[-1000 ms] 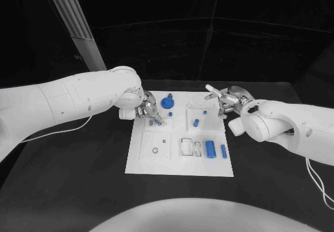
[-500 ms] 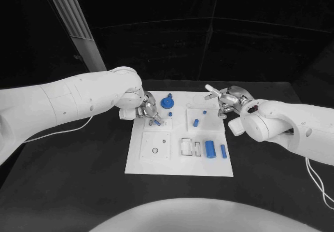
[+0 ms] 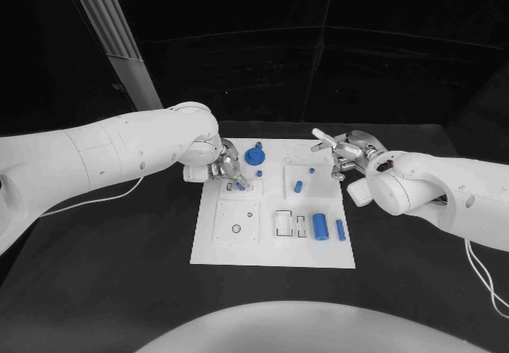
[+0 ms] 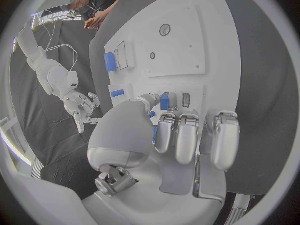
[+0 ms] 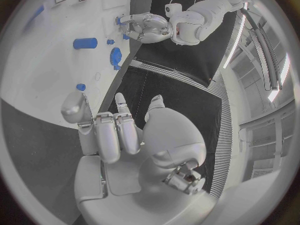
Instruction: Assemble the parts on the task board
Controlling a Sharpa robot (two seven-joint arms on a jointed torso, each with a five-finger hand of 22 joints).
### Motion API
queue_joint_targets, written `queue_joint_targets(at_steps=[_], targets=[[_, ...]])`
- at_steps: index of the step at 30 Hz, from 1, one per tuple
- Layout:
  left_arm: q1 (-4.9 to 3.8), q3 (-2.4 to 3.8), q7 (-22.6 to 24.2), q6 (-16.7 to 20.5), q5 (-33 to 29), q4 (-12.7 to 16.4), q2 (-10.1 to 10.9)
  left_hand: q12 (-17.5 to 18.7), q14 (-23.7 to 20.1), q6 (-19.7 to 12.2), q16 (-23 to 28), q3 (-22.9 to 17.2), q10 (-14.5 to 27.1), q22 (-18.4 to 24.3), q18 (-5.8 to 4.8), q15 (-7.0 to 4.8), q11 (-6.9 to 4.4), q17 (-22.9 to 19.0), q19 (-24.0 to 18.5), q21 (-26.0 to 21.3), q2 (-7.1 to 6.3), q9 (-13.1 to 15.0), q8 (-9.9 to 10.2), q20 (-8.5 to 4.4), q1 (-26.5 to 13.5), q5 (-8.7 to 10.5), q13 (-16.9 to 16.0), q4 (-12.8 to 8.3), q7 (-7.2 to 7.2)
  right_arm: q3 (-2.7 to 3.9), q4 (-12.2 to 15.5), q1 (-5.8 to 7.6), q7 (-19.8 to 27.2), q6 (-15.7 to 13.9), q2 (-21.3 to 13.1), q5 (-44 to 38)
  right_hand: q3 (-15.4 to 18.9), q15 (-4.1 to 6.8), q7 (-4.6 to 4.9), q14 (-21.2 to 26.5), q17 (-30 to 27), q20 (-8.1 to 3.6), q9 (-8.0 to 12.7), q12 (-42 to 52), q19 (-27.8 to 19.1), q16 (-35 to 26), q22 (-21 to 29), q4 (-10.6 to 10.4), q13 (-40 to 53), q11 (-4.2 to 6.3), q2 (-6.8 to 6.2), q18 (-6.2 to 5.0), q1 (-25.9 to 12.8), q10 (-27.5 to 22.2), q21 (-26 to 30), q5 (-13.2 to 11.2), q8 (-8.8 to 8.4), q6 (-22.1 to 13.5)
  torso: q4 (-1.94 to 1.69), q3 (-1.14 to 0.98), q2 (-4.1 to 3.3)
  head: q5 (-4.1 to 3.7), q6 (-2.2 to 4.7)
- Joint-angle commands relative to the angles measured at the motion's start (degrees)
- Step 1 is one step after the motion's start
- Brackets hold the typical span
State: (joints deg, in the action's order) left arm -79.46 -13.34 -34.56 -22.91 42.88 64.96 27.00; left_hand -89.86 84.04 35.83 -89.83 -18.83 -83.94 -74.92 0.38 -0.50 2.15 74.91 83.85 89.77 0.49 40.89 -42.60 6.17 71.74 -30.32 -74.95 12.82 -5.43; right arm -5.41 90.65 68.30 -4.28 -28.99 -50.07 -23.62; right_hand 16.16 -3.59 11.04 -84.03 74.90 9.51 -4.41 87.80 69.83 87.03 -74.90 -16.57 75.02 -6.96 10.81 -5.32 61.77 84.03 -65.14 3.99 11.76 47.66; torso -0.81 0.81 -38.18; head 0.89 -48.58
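Left hand seating small blue part on task board.
Part pinched at fingertips, over slot just beyond; next: press straight down. Right hand spread, idle, w/ nothing held.

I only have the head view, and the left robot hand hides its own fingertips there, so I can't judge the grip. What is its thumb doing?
Observer: In the left wrist view, the left robot hand's thumb tip lies against a small blue part on the task board. I cannot tell whether the part is pinched.
Operator: Any slot near that part?
Observer: Yes, a narrow dark slot sits right beside it.
Operator: And the right robot hand's palm?
Observer: The right wrist view shows the right robot hand with nothing in its palm or fingers.
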Motion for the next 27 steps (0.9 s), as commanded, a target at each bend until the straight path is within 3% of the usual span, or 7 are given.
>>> queue_joint_targets(at_steps=[1,27], targets=[[0.04,-0.04,0.3,-0.1,2.8,-0.2,-0.1,-0.1,6.0,0.0,-0.2,-0.2,-6.1,-15.1,-0.38,-0.54,-0.45,15.1,6.1,0.2,0.66,0.1,0.1,-0.44,0.0,0.31,-15.1,0.1,0.17,0.03,0.2,0.08,0.2,0.3,0.0,-0.3,0.3,0.4,-0.11,-2.1,10.5,-0.03,0.0,-0.2,-0.4,-0.1,-5.2,0.0,12.0,0.32,0.63,-1.19,0.1,2.7,0.4,0.2,0.21,0.1,0.01,0.0,0.02,-0.05,-0.05],[0.12,-0.04,0.4,-1.4,3.3,-0.2,-0.2,-0.1,6.0,0.0,-0.2,0.3,-6.1,-15.1,-0.38,-0.48,-0.31,15.1,6.1,0.2,0.49,0.1,0.2,-0.44,-0.8,0.86,-15.1,1.0,0.01,0.03,0.1,0.08,0.2,0.3,0.1,-0.3,0.3,0.4,-0.11,-2.1,10.6,-0.04,0.0,-0.2,-0.4,-0.1,-5.2,0.0,12.0,0.32,0.67,-1.21,0.1,2.7,0.5,0.2,0.23,0.0,0.0,0.0,0.01,-0.12,-0.05]])
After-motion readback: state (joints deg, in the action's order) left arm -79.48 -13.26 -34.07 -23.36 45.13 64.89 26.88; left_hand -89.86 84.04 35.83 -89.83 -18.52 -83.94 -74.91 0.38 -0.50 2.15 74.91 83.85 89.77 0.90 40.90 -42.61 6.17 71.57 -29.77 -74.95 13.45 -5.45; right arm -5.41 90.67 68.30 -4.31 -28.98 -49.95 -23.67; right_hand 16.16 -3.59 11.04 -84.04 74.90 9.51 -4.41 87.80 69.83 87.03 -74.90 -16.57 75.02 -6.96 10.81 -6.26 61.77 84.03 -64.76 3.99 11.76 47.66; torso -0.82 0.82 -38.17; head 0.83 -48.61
